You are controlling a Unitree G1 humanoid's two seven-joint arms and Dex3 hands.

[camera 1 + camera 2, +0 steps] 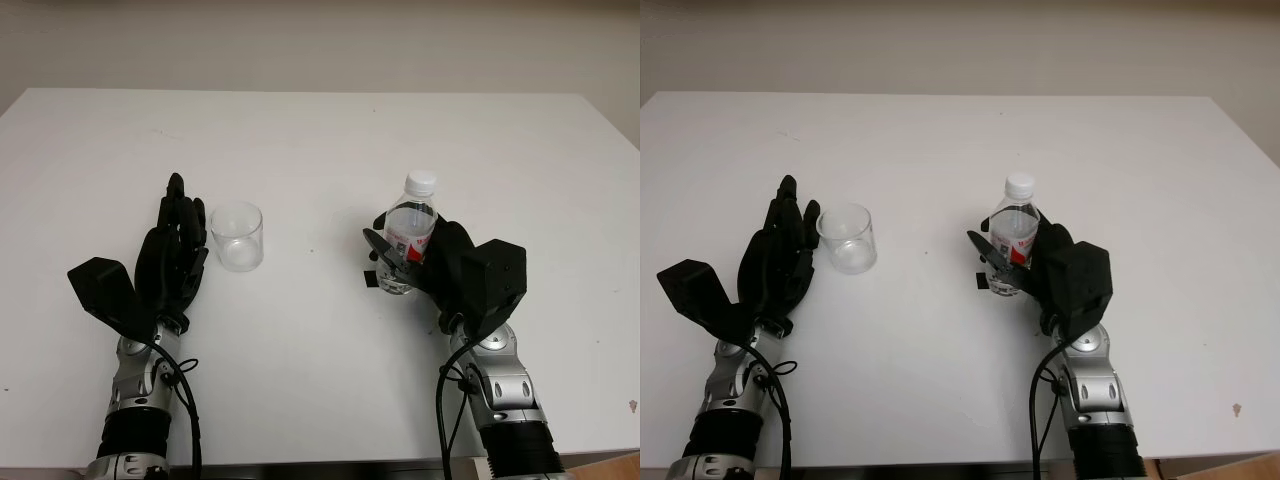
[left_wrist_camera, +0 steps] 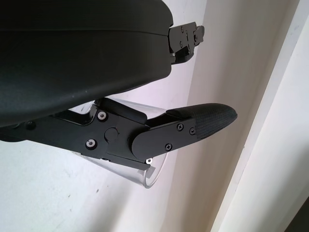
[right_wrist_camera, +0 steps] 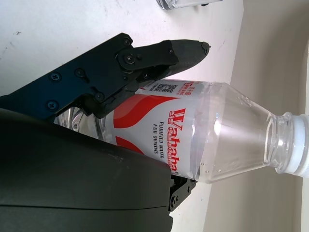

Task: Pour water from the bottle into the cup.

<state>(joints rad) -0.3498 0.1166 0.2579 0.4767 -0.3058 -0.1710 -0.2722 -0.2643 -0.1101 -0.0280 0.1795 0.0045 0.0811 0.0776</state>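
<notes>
The right hand has its fingers closed around the lower body of the bottle, which stands upright with its white cap on, toward the worktop's right half. The right wrist view adds the red-and-white label and clear water inside. The left hand is open just beside the empty clear cup, toward the left half; its wrist view shows a finger crossing the cup's rim. Bare worktop lies between cup and bottle, with open surface out to the far edge and both far corners.
</notes>
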